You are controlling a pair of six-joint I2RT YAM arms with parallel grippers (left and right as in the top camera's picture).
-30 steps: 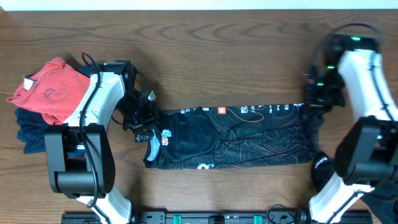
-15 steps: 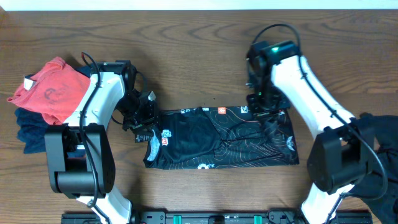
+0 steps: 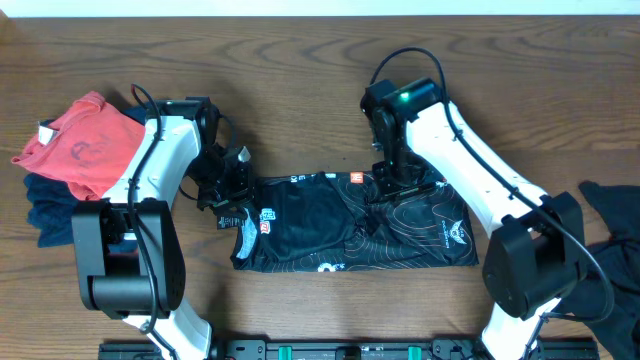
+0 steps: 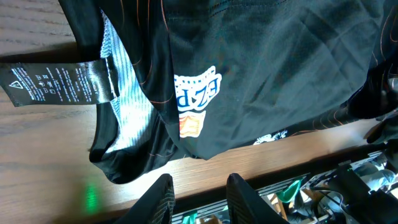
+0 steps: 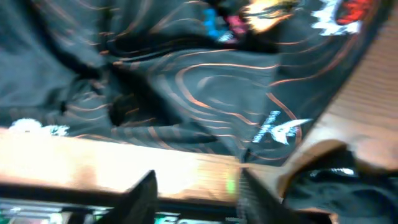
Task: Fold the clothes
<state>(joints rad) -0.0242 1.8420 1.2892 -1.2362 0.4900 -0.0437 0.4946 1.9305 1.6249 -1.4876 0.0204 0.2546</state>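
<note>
**Operator:** Report item positions, left to right.

**Technician:** A pile of clothes, a red shirt on top of dark blue ones, lies at the left edge of the table. The black T-shirt lies flat as a long band across the centre, collar end to the left. A further dark garment lies at the right edge, well apart from the band.

**Operator:** Left gripper status?

**Technician:** The left gripper is at the collar end of the T-shirt. In the left wrist view its fingers stand apart with only bare wood between them, and nothing is gripped. The collar, the care label and the chest logo lie just beyond the fingertips, not between them.

**Operator:** Right gripper status?

**Technician:** The right gripper is over the band's upper edge, right of centre. The right wrist view is blurred, but its fingers show spread, with wood between them and no cloth held. The contour-lined fabric lies just ahead of the tips.
</note>
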